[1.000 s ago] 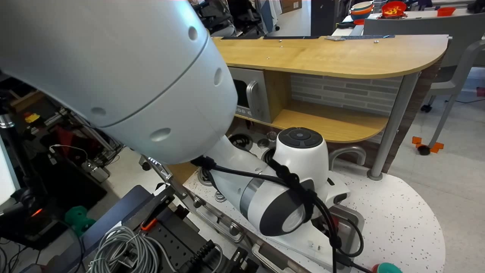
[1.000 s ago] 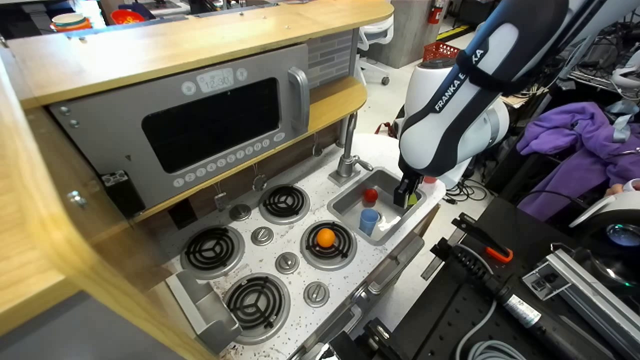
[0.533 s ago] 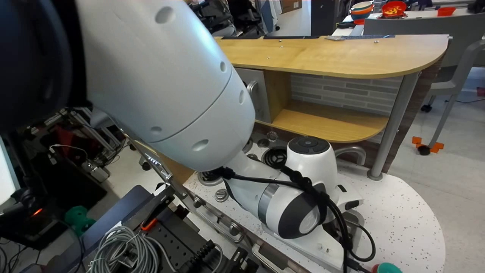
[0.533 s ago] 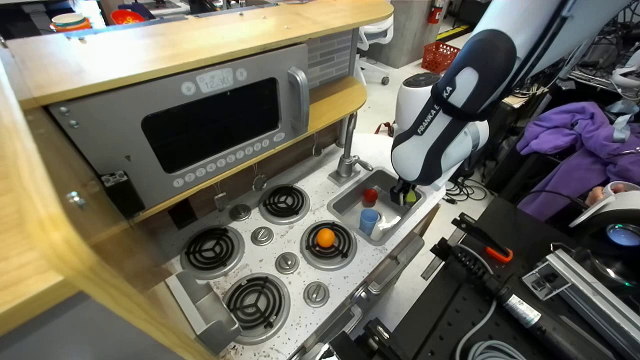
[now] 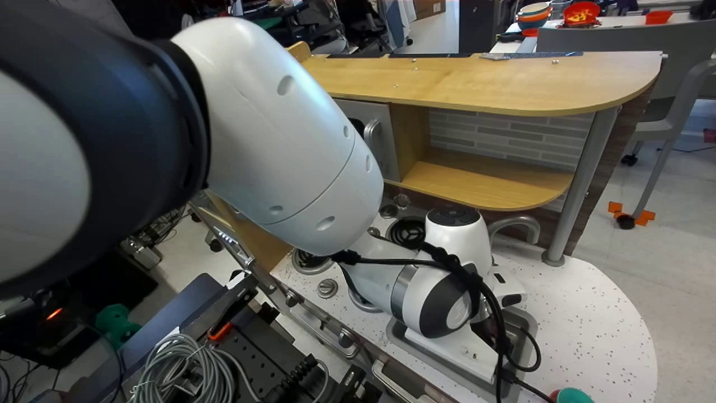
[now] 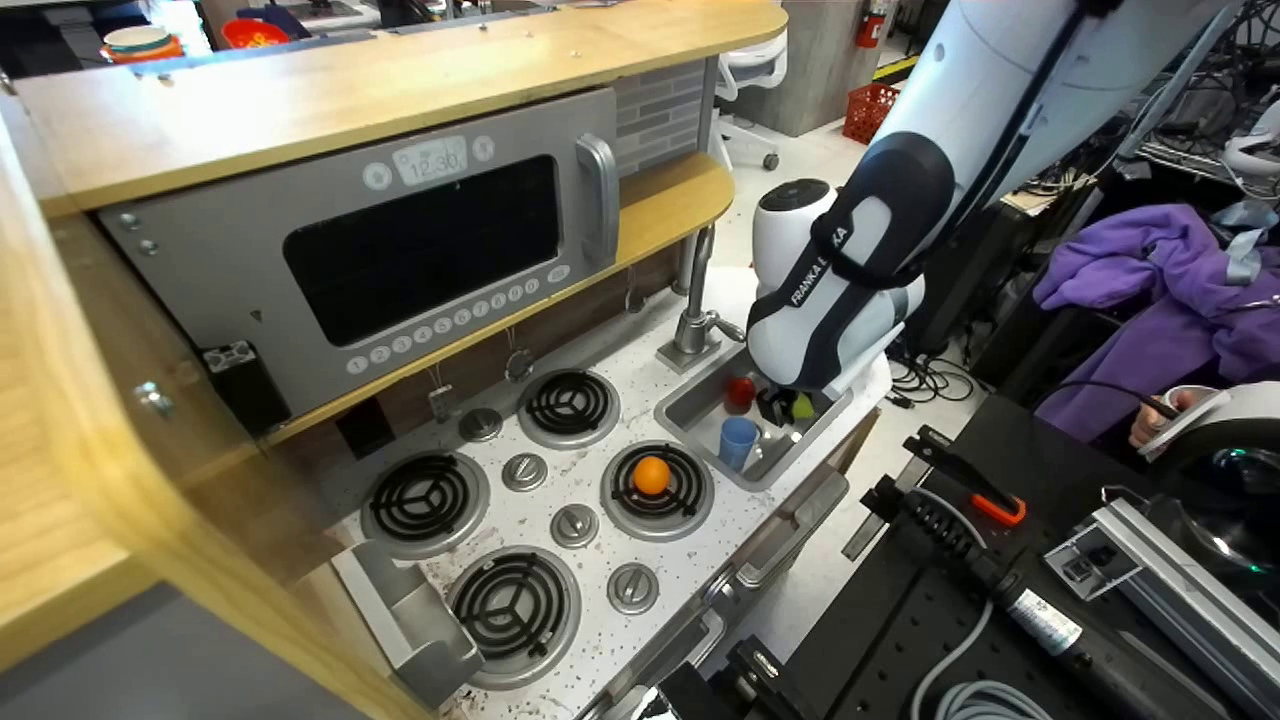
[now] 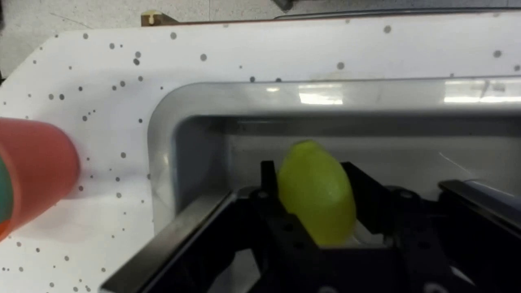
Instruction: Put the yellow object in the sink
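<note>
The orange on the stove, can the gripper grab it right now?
Probably not yet: the gripper is busy, holding the yellow object between its fingers. Nothing seems to cover the orange on its burner, though.

Sink (image 7: 252,97): metal, smooth, glossy at the rim.
In the wrist view, the lemon (image 7: 317,199) appears smooth with a slight sheen; counter (image 7: 285,53) smooth, speckled, laminate-like; cup (image 7: 44,171) smooth, plastic-looking; gripper (image 7: 310,171) mostly matt black. In both exterior views, the upper shelf (image 5: 492,84) reads as smooth wood, faint grain showing; arm (image 5: 302,145) smooth-shelled, softly glossy. In an exterior view, the burner (image 6: 566,402) has matt black coils; tap (image 6: 690,338) metal, dull shine; purple cloth (image 6: 1150,270) soft, creased.
</note>
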Controlling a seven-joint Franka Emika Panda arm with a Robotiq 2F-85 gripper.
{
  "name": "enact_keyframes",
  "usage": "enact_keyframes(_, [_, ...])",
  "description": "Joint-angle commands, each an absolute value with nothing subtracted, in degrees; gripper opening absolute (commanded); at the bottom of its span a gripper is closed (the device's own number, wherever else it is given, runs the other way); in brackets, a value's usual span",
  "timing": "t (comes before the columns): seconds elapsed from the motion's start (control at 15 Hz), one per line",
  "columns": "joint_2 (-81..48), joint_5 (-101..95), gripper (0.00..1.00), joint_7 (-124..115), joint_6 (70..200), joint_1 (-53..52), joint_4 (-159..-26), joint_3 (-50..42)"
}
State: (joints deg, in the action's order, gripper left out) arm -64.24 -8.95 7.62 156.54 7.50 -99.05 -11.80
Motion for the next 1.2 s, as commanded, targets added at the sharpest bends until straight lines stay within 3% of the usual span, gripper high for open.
enact_keyframes(0.0, [-69.3, -9.2, 0.18, 3.6, 152.2, 5.5, -92.3, -13.4])
enact_keyframes(0.47, [-75.9, -10.0, 0.18, 0.8, 151.0, 4.3, -84.0, -15.7])
enact_keyframes(0.87, [-76.0, -10.7, 0.18, 1.5, 150.4, 4.4, -84.7, -15.5])
enact_keyframes(0.93, [-75.5, -10.8, 0.68, 1.4, 150.3, 4.4, -85.2, -15.5])
enact_keyframes(1.0, [-74.7, -10.9, 0.69, 1.8, 150.5, 4.5, -86.0, -15.3])
enact_keyframes(1.13, [-72.6, -10.8, 0.82, 2.6, 151.0, 5.0, -88.3, -14.8])
